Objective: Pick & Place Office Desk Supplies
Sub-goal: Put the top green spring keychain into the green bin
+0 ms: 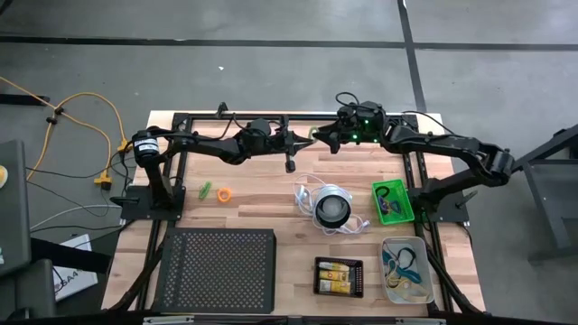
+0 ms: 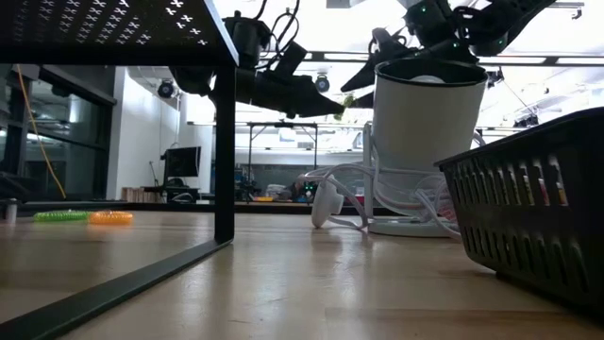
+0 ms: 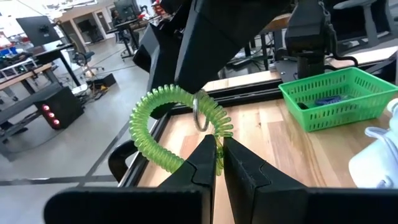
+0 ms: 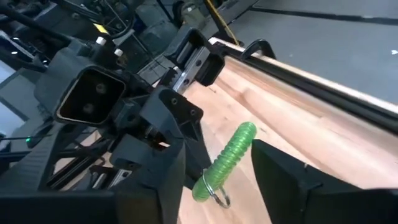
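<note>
Two grippers meet in the air above the far edge of the table (image 1: 271, 212), behind the round white-and-black object (image 1: 331, 208). The left gripper (image 3: 217, 163) is pinched nearly closed on a green coil loop (image 3: 163, 127) with a small metal ring (image 3: 200, 112), holding it up off the table. The right gripper (image 4: 217, 180) faces it with its fingers spread wide, one on each side of the same green coil loop, not touching it as far as can be seen. Well to the left of the round white-and-black object, a second green loop (image 1: 205, 190) and an orange loop (image 1: 223, 194) lie close together on the table. Just right of that object stands a green tray (image 1: 394, 201) with a small blue item in it; nearer the front edge are a black tray (image 1: 339, 276) holding yellow-and-white packs (image 1: 336, 273) and a clear tray (image 1: 405, 269) holding cords.
</note>
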Robot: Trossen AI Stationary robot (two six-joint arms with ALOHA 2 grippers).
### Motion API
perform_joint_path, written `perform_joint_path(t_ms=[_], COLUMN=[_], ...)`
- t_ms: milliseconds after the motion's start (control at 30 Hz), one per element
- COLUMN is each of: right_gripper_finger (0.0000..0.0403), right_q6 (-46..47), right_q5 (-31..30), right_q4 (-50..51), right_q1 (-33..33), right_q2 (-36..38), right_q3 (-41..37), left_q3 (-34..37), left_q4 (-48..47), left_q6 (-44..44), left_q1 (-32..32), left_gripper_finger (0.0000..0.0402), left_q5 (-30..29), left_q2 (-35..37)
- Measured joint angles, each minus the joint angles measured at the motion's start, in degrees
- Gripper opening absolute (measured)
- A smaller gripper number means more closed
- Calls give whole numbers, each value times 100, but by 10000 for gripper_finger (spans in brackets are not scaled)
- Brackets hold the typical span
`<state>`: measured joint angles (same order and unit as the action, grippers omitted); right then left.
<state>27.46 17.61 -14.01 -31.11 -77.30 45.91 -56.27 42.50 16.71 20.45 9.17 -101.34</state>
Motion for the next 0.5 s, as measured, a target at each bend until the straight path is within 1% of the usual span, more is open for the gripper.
perform_joint_path(t_ms=[233, 500], right_gripper_finger=[118, 62], right_q6=[119, 123], right_q5=[76, 71], right_q4=[3, 3], right_q1=[0, 0], right_q2=[0, 0], right_q3=[0, 0], left_q3=[0, 0], left_q4=[0, -2], left_q6=[2, 2], left_q1=[-2, -2], left_gripper_finger=[16, 16], left_q5=[15, 21], left_q2=[0, 0])
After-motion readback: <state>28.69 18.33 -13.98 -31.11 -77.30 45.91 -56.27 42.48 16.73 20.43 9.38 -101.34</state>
